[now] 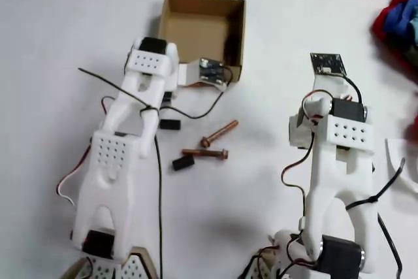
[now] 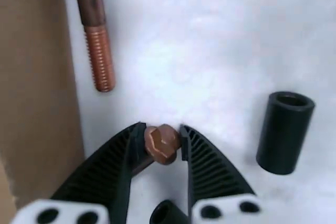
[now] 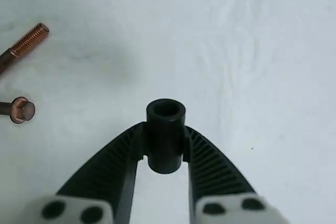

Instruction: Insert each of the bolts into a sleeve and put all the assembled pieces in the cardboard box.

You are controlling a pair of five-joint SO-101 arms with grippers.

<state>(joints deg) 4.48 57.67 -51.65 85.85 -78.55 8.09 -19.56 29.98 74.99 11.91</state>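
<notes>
Surface: White tabletop (image 1: 261,213) under both my arms, with the cardboard box (image 1: 202,31) at the far edge, open side up.
Left claw: my left gripper (image 2: 161,134) is clamped on the hex head of a copper bolt (image 2: 163,145), low over the table just beside the box.
Right claw: my right gripper (image 3: 165,132) is clamped around a black sleeve (image 3: 166,116), whose open bore faces my wrist camera.
Loose parts: a far loose bolt (image 1: 219,133) and a near loose bolt (image 1: 206,153) lie close together between my arms. A far loose sleeve (image 1: 170,124) and a near loose sleeve (image 1: 183,162) lie near them, apart from both.
Progress: early, I judge. No bolt that I can see sits in a sleeve, and I make out no assembled piece on the box floor. With a bolt in one claw and a sleeve in the other, the first joining looks like the step in hand. Every join and every drop into the box is left to do.
Hidden: from above, my arms cover both claws and what they hold. The held bolt's shank runs under my fingers. One inner corner of the box is in shadow behind my left wrist, so I cannot tell what is there.
</notes>
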